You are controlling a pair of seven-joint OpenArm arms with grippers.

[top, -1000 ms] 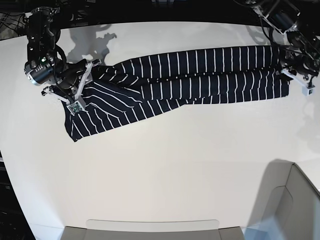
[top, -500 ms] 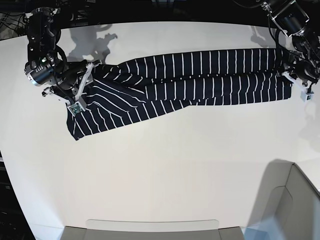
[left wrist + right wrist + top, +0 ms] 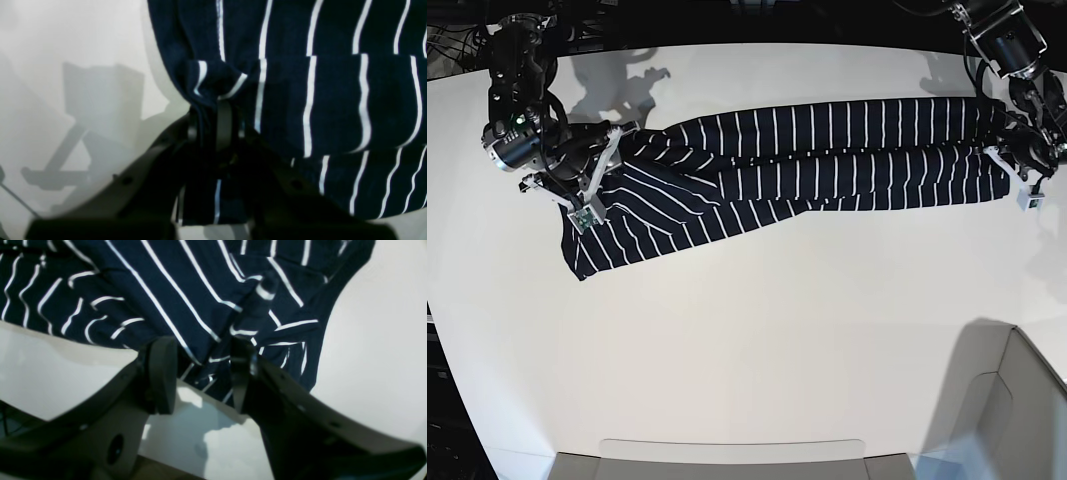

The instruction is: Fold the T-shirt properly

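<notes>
The navy T-shirt (image 3: pixel 827 160) with thin white stripes lies stretched in a long band across the far part of the white table (image 3: pixel 757 330). My left gripper (image 3: pixel 1015 160) is at the band's right end. In the left wrist view it (image 3: pixel 213 126) is shut on a bunched edge of the T-shirt (image 3: pixel 333 100). My right gripper (image 3: pixel 595 172) is over the band's left end, where the cloth spreads wider. In the right wrist view it (image 3: pixel 201 373) is open, its fingers (image 3: pixel 163 373) apart astride a ridge of the T-shirt (image 3: pixel 166 290).
A grey box (image 3: pixel 1017 400) stands at the near right corner. A flat grey tray edge (image 3: pixel 727 455) runs along the near side. The table's far edge lies just behind the shirt, with dark arm bases and cables beyond it.
My left gripper has moved slightly down with the shirt's end, leaving the band about the same length and shape. My right gripper has shifted slightly up and right over the left end.
</notes>
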